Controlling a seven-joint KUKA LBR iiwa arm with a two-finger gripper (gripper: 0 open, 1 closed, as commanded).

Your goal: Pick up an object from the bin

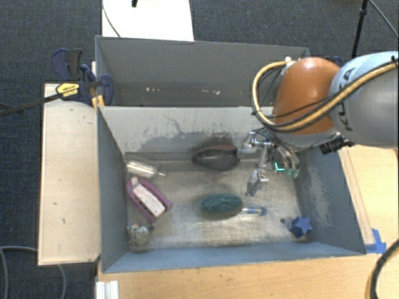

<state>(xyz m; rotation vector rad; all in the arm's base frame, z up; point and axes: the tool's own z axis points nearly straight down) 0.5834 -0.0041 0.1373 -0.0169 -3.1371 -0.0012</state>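
While the arm [368,98] reaches in, its jaws hang spread and empty over the right half of the bin [113,185]. Nearest lie a dark green oval pad [219,205], front centre, and a dark grey lump [215,157] behind it.

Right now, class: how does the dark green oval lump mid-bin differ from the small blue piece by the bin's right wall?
The green lump is dark green; the blue piece is bright blue. The green lump is clearly larger than the blue piece. The green lump is a smooth oval; the blue piece looks spiky. Both lie on the bin floor.
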